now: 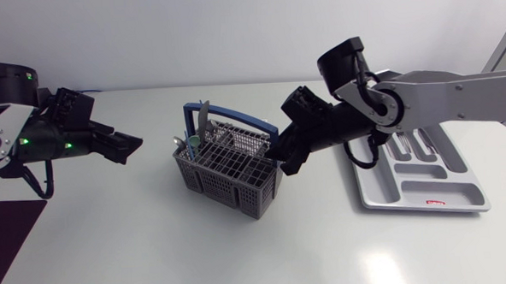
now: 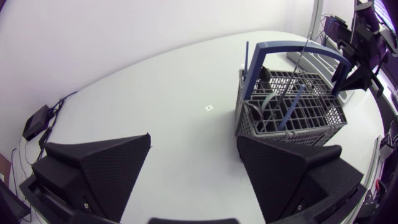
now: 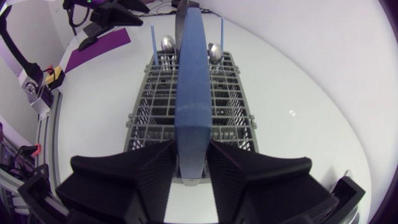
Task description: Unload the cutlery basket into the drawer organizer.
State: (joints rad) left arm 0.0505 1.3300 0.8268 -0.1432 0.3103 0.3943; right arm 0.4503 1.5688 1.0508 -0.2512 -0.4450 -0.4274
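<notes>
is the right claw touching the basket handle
Touching: the right wrist view shows the right claw clamping the basket handle, one finger pressed on each side.

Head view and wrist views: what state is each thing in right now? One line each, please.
Right gripper: shut on handle.
Left gripper: open, empty, apart from the basket.
Cutlery basket: upright on the table, holds cutlery.
Handle: raised.
Spoons: standing bowl-up at the basket's end away from the right gripper.
Drawer organizer: flat on the table, some visible compartments hold cutlery.
</notes>
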